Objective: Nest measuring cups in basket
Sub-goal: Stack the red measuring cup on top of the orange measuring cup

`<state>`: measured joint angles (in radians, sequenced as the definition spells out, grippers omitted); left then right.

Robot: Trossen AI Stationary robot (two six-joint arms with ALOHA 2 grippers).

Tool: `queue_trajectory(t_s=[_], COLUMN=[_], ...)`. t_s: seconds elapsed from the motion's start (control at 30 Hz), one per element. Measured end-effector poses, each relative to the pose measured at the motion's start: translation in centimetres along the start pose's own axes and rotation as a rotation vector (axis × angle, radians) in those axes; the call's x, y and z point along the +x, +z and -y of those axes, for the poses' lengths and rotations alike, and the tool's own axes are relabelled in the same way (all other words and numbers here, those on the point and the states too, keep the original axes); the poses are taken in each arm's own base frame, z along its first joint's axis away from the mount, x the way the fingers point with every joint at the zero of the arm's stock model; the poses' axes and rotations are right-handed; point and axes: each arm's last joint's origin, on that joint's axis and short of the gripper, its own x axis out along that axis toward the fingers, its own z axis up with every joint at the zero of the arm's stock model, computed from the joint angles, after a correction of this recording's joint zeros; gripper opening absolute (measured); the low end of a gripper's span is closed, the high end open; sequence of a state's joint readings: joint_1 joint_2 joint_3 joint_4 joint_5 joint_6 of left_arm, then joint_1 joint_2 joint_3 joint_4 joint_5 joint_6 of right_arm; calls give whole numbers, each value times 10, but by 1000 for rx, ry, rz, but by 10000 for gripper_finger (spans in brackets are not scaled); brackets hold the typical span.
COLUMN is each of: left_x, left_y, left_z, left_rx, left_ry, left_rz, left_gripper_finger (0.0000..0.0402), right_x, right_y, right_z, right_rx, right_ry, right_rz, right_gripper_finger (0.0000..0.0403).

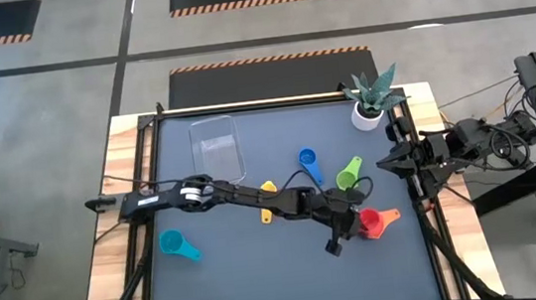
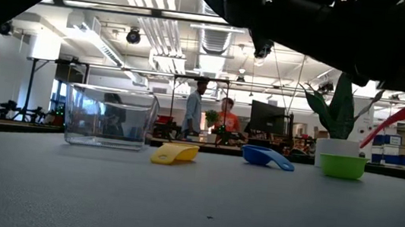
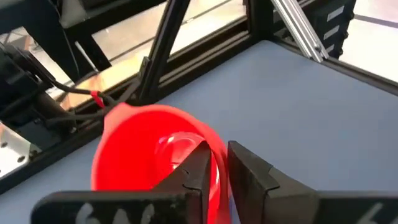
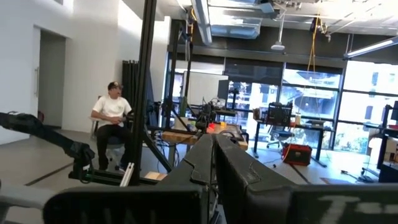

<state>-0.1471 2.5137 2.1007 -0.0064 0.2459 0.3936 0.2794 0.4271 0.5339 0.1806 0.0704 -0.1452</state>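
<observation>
A red measuring cup (image 1: 370,222) sits near the table's right edge, with my left gripper (image 1: 352,217) shut on it. It fills the left wrist view as the red cup (image 3: 143,155). The clear basket (image 1: 216,145) stands at the far left of the mat with nothing in it. Blue (image 1: 307,158), green (image 1: 348,173), yellow (image 1: 268,186) and teal (image 1: 173,244) cups lie loose on the mat. An orange bit (image 1: 265,215) peeks out by the left arm. My right gripper (image 4: 212,149) is shut and raised at the table's right edge. My left gripper has the red cup's side wall (image 3: 220,180) between its fingers, one finger (image 3: 196,168) inside the bowl and the other outside. The fingers come from the table's left, slanting down. The cup's mouth tips toward the gripper. Whether its base rests on the mat I cannot tell.
A white plant pot (image 1: 368,114) stands at the far right corner. The black frame rails (image 3: 186,56) run along the table's right edge, just beyond the red cup. People show in the room behind the table.
</observation>
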Motion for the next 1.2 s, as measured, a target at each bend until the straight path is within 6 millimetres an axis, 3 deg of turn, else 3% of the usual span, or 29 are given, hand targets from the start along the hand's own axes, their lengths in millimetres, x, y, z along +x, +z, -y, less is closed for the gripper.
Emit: queue_trajectory(t_s=[0.4,0.63,0.8,0.93,1.2], left_x=[1,-4,-21,-34,-63], left_y=[0,5,25,33,47], left_z=[0,-1,-3,-1,10], left_rx=[-7,6,78,124,145], left_ry=[3,0,-8,39,-33], left_rz=[8,1,-22,-135,-288], left_gripper_finger=[101,118,119,110,65], right_x=[0,0,0,0,-2], right_y=[0,-2,-1,1,-12], right_z=[0,0,0,0,1], right_rx=[-4,2,42,96,257], right_ry=[0,2,2,0,-94], right_rz=[-4,-18,-15,-23,-230], right_gripper_finger=[9,9,9,9,9])
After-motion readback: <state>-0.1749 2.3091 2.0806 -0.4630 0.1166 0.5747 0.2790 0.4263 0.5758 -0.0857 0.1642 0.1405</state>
